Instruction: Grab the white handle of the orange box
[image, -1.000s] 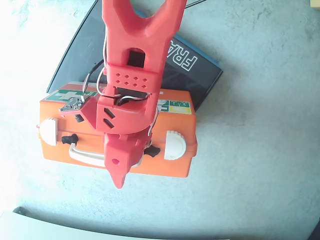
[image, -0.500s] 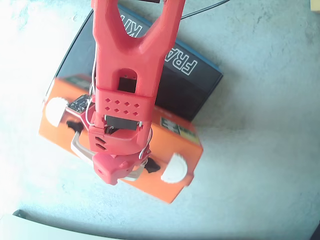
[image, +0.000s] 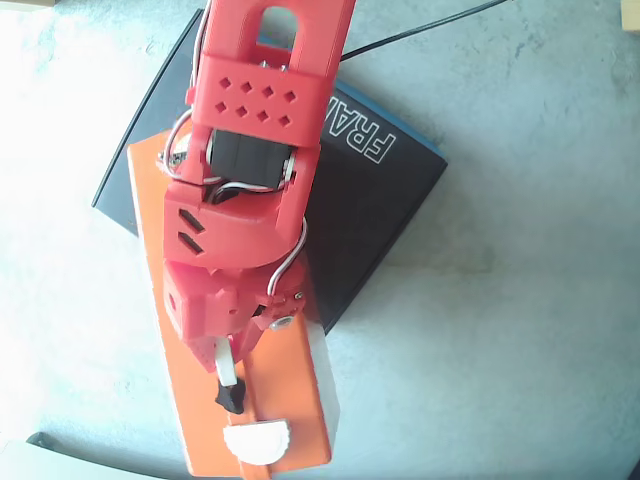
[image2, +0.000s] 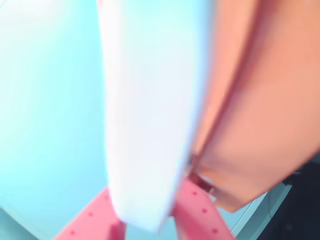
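The gripper (image: 232, 352), apparently clamped on the white handle (image: 229, 372), holds the orange box (image: 160, 200) tilted over the black book (image: 380, 190); a slipping handle would drop it.

Black book (image: 370, 200) flanking orange box (image: 290, 400) right, bare table (image: 520, 330) beyond

I see orange box (image: 170, 200) turned lengthwise in overhead view, running from upper left toward bottom edge, far end overlapping something dark. White handle (image: 227, 368) mostly hidden, only short white end showing by black hinge piece. Wrist view: handle (image2: 145, 115) fills frame as blurred white bar, orange box (image2: 260, 110) at right.
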